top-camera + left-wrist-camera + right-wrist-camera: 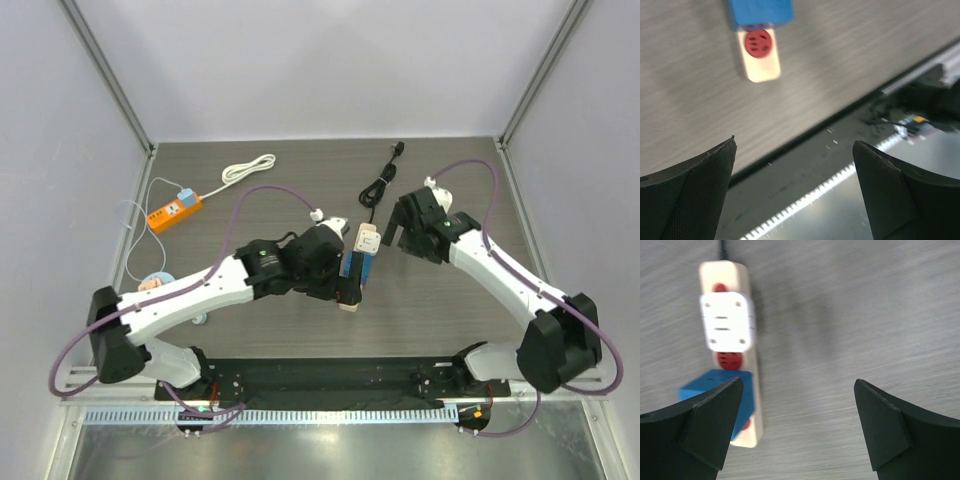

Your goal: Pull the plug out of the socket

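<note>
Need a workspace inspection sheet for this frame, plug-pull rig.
Surface: grey wood-grain table.
Job's things: cream power strip with red sockets; white square plug and blue block plug seated in it.
Clutter: orange power strip, far left; small pale round item, unclear.
Grippers: left gripper and right gripper open, empty.
Cables: black coiled cable; white coiled cable; purple arm cables.
Surroundings: white walls, aluminium frame posts.

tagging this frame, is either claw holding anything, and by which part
Nothing is held. The left claw and the right claw are both open and empty.
</note>
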Controlling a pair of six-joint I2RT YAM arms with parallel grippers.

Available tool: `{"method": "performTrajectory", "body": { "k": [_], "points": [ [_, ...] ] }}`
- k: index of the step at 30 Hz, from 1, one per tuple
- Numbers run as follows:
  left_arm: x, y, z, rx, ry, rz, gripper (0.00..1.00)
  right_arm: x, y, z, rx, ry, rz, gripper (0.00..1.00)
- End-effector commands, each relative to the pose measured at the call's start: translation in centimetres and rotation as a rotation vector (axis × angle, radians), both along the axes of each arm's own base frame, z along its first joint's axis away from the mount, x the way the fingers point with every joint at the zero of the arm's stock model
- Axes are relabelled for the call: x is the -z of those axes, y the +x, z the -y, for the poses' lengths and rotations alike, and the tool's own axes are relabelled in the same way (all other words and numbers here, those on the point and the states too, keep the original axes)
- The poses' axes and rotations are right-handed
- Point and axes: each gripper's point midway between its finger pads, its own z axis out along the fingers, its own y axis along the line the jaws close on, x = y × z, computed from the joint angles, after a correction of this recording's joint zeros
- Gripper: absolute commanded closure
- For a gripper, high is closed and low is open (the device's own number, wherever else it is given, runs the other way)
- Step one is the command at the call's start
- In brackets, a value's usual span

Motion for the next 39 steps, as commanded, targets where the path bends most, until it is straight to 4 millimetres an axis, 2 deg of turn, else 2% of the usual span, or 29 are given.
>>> {"method": "performTrajectory", "body": {
  "k": [1,3,6,8,9,10,12,14,17,20,24,33,38,39],
  "points": [
    [0.5,3.4,0.2,-0.063,0.095,0.143,0.0,-0.5,-0.3,1.6,0.057,0.097,0.1,0.0],
    [1.5,4.6,1.6,-0.065,0.12,0.157,0.0,0.5,-1.6,2.8,0.07,0.128,0.116,0.0],
    [2.1,6.3,2.5,-0.078,0.169,0.202,0.0,1.0,-1.8,4.5,0.107,0.159,0.16,0.0],
    [2.6,7.4,4.0,-0.061,0.196,0.221,0.0,1.9,-2.7,4.8,0.111,0.202,0.154,0.0],
    [2.7,7.9,4.4,-0.06,0.21,0.232,0.0,2.9,-3.3,4.5,0.102,0.221,0.133,0.0],
    [3.2,8.6,5.6,-0.057,0.223,0.236,0.0,2.7,-3.6,3.5,0.064,0.28,0.134,0.0],
    [4.1,9.4,6.0,-0.052,0.269,0.233,0.0,3.6,-4.6,2.3,0.027,0.342,0.1,0.0],
    [5.3,10.1,6.9,-0.044,0.313,0.223,0.0,3.4,-5.1,1.2,-0.018,0.398,0.094,0.0],
    [6.7,10.6,7.4,-0.03,0.36,0.218,0.0,2.9,-5.7,0.8,-0.063,0.413,0.112,0.0],
    [7.8,11.1,7.2,-0.024,0.383,0.22,0.0,2.9,-6.3,0.9,-0.071,0.418,0.137,0.0],
    [8.2,11.6,6.7,-0.037,0.393,0.226,0.0,4.7,-7.8,1.2,-0.051,0.427,0.113,0.0],
    [8.6,12.1,4.9,-0.044,0.395,0.231,0.0,6.8,-8.7,1.5,-0.019,0.426,0.081,0.01],
    [10.5,12.9,4.1,-0.037,0.332,0.151,0.01,6.6,-9.0,0.0,-0.076,0.504,0.081,0.04],
    [10.6,13.1,3.9,-0.033,0.324,0.145,0.05,6.7,-9.2,-0.2,-0.081,0.518,0.079,0.05]
  ]
}}
